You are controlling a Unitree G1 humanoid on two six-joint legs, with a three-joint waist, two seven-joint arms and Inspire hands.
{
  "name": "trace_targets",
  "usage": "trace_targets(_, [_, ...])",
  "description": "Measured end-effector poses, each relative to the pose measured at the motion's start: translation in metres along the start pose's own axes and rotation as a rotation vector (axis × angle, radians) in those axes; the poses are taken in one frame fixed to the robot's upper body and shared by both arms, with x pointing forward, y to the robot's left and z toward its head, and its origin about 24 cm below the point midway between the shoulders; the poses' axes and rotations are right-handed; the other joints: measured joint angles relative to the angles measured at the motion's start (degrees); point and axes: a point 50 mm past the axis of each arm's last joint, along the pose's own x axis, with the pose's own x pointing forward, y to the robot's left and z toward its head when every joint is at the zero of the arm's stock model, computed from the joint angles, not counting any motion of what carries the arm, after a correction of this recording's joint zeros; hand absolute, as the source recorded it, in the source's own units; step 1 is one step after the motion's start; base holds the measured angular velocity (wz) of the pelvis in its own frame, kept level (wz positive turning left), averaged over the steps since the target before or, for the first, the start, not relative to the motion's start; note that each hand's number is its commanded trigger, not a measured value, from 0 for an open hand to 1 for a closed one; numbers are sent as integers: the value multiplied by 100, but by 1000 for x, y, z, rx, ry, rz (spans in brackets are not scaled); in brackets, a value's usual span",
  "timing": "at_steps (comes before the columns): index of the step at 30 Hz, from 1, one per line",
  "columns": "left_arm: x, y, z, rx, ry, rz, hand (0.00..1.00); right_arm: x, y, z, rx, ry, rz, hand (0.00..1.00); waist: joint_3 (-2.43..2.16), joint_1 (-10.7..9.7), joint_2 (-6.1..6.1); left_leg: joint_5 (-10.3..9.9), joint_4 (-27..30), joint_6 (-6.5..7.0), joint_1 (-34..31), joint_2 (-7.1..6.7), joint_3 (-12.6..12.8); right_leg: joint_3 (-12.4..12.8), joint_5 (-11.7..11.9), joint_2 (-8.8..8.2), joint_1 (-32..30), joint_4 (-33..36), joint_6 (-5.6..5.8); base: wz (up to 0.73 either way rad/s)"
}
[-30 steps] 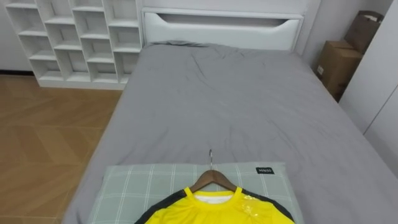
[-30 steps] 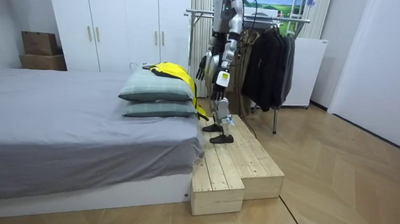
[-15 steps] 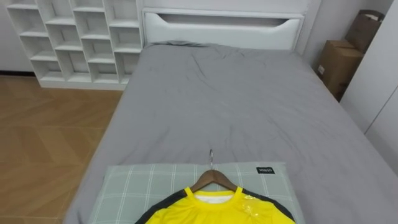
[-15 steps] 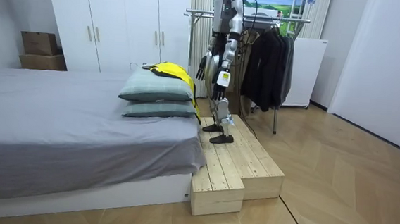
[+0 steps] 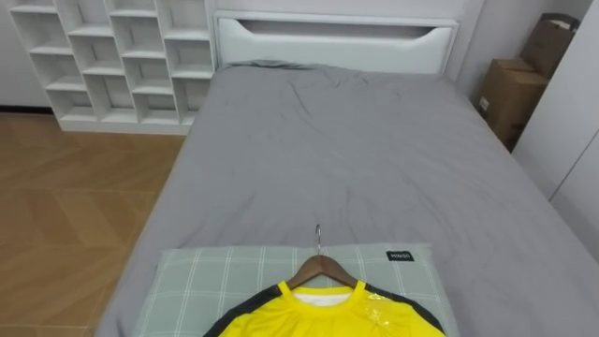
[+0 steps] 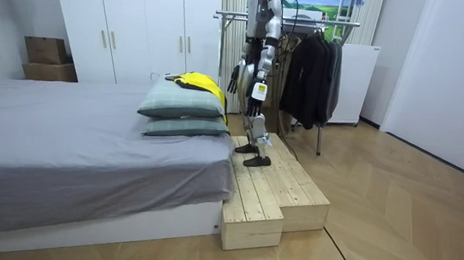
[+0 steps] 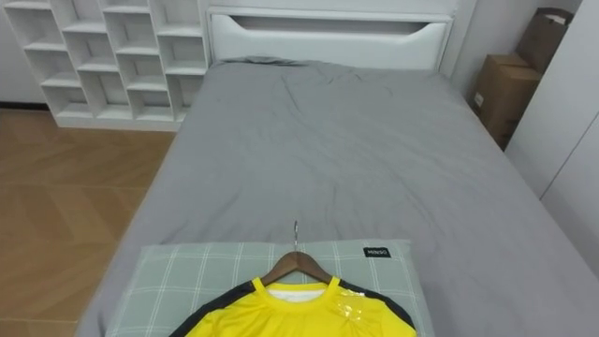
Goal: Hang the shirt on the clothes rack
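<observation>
A yellow shirt [image 5: 323, 316] with dark sleeves sits on a wooden hanger [image 5: 321, 268] and lies on a green checked pillow [image 5: 206, 281] at the near end of the bed. The hanger's metal hook [image 5: 317, 240] points up the bed. In the room view the shirt [image 6: 203, 83] tops two stacked pillows [image 6: 181, 102]. I stand upright on a wooden platform [image 6: 273, 190] beside them, facing the bed. My left hand [image 6: 255, 99] hangs at my side. My right hand [image 6: 234, 78] hangs with loose fingers, holding nothing.
A clothes rack [image 6: 305, 22] with dark garments [image 6: 310, 70] stands behind me. The grey bed [image 5: 346, 150] stretches ahead to a white headboard. White cube shelves [image 5: 112, 56] stand at the far left, cardboard boxes [image 5: 510, 94] at the far right.
</observation>
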Motion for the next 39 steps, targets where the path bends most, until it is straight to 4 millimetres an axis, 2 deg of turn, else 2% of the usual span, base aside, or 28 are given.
trace_targets(10, [0,8,0,-39,-2,90,0,0,-1,0,-6,10,-5,0,11,7,-47,0,5,0,19,-1,-28,-27,-16,-18,56,3,4,2])
trace_targets(16, [-1,19,16,-75,-60,217,0,0,-2,0,1,9,-33,0,11,-5,-8,-1,-11,0,105,2,-91,-81,-33,-17,155,8,3,3])
trace_targets(23, [-12,44,69,-4,-310,466,0,-3,-11,1,-12,8,-71,0,9,-11,21,3,9,-2,102,-12,-148,-155,-35,-15,159,14,1,4])
trace_targets(28, [-23,44,111,73,-494,595,0,-4,-14,3,-14,0,-103,0,8,-52,75,5,11,2,56,-13,-230,-213,-34,-29,149,11,0,7])
trace_targets(30, [-36,43,135,85,-621,645,0,-4,-14,3,-15,1,-103,0,-1,-94,90,7,30,4,69,-29,-294,-276,-33,-32,158,26,0,15])
trace_targets(34, [-52,39,161,140,-771,712,0,-4,-15,5,-21,-4,-103,0,-26,-150,158,8,11,4,101,-22,-308,-297,-31,-26,191,28,-3,5])
trace_targets(39, [-86,35,199,154,-1010,771,0,-5,-17,6,-14,-16,-106,0,-23,-220,204,8,15,3,101,-5,-309,-297,-30,-38,195,23,-3,0])
